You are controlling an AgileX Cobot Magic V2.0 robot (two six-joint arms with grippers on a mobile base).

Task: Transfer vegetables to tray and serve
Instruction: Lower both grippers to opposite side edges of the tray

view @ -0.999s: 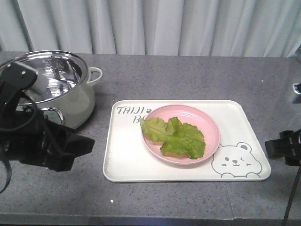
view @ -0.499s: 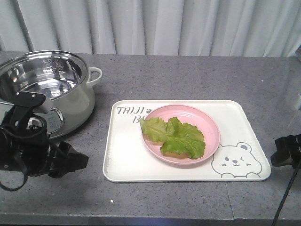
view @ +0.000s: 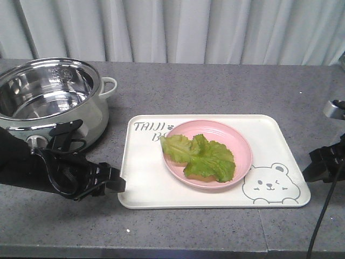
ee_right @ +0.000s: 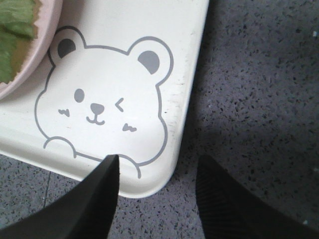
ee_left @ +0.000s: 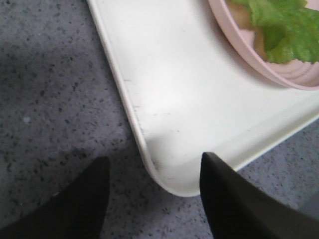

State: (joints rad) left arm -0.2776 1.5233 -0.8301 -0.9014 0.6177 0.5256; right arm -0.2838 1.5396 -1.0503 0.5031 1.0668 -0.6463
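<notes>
Steel pot (view: pixel 54 102) stands far left on the counter. Left gripper (ee_left: pixel 154 160) — jaws spread wide, nothing held, straddling the near-left corner of the tray (view: pixel 141 183). Vegetables (view: pixel 202 158) lie on the pink plate (view: pixel 240 141) mid-tray. Right gripper (ee_right: pixel 157 162) — likewise agape and empty, at the bear drawing (ee_right: pixel 99 104) corner.

We count one tray (view: pixel 144 181), one round pink plate (view: pixel 240 141), one pot (view: pixel 89 116) and one grey tabletop (view: pixel 215 89). The vegetables (view: pixel 205 159) overlap in a single heap of at least two leaves; we cannot split them more exactly. One bear drawing (ee_right: pixel 102 107) marks the tray. We see two arms' ends: one left gripper (ee_left: pixel 154 164) and one right gripper (ee_right: pixel 157 164), each with two dark fingers.
</notes>
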